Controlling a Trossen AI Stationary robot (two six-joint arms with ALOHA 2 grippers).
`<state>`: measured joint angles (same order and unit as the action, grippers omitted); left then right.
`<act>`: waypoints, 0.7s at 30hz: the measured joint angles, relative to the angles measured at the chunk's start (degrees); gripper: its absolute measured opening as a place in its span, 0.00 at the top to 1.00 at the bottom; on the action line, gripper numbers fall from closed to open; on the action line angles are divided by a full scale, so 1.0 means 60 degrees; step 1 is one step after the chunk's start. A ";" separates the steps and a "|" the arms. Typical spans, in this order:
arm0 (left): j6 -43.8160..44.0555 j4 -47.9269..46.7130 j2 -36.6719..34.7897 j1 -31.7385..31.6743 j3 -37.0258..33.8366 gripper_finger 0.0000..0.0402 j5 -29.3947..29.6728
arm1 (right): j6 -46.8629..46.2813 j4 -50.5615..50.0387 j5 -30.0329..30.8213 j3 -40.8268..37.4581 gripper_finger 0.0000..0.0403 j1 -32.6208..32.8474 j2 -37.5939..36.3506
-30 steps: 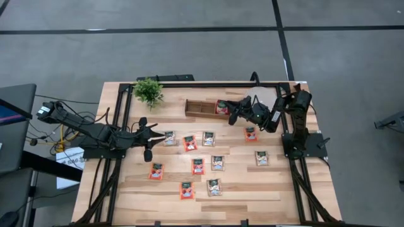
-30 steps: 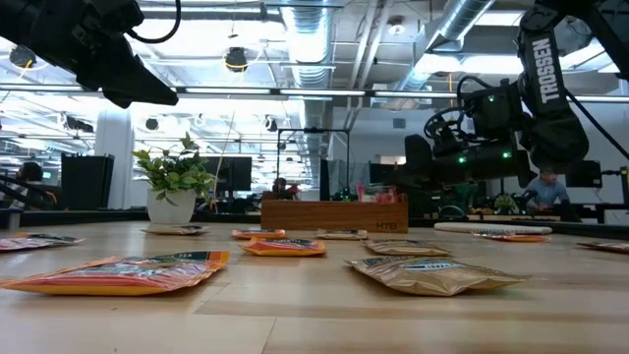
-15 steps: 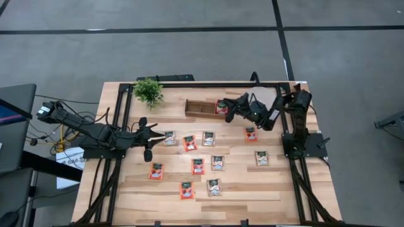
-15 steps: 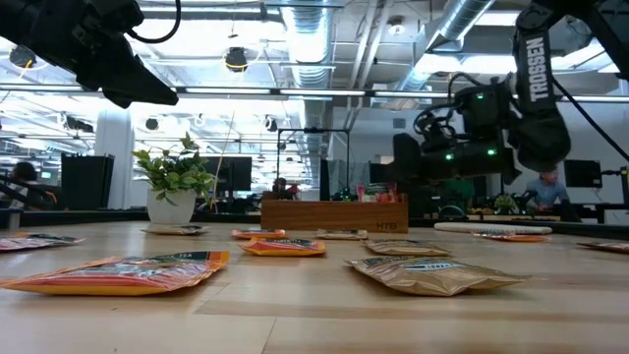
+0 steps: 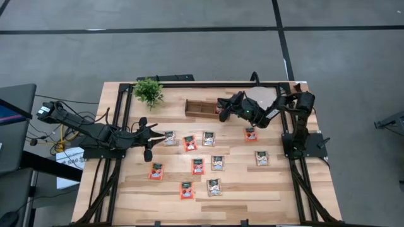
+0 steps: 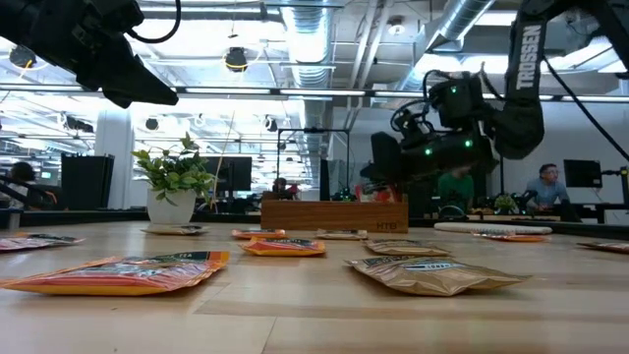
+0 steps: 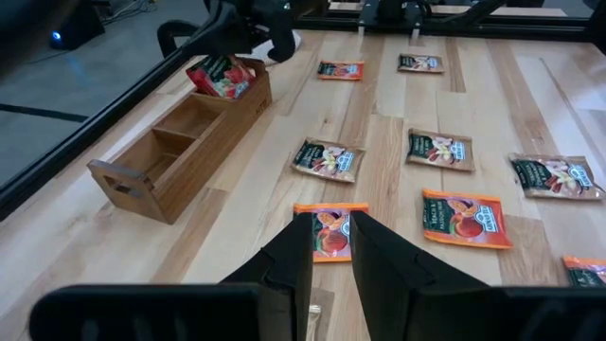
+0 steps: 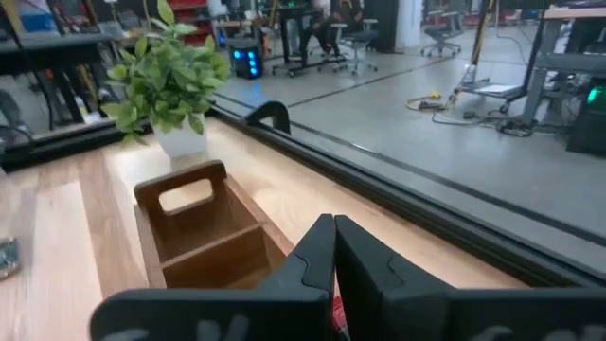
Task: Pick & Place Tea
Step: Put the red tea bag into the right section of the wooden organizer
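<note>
Hovering over the wooden tray [image 5: 201,108], the right gripper [image 5: 221,109] has its jaws pressed together above a red tea sachet [image 7: 220,76] in the end compartment; the left gripper [image 7: 329,248] waits, jaws slightly apart.

The high view looks straight down from well above, taking in the whole worktop [image 5: 252,195] and grey floor around it. The low view sits at worktop height, facing level across the sachets into the room, with the nearest sachet [image 6: 128,272] close to the lens. The left wrist view looks forward over its own jaws, down along the worktop to the wooden tray [image 7: 185,142] well ahead of them. The right wrist view looks past its shut jaws, with the tray [image 8: 204,232] just ahead and the plant [image 8: 166,85] beyond. All four views share the tray; the plant shows in the high, low and right wrist views.
</note>
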<state>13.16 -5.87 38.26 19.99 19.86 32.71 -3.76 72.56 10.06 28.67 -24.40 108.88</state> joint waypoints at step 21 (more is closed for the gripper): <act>-0.0111 0.0000 0.0000 0.0000 0.0000 0.83 -0.0016 | 0.0455 -0.7271 0.0882 0.1562 1.00 0.0320 -0.2206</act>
<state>12.49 -5.87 38.26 19.99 19.86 32.61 -1.03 28.94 15.35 38.04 -22.48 95.64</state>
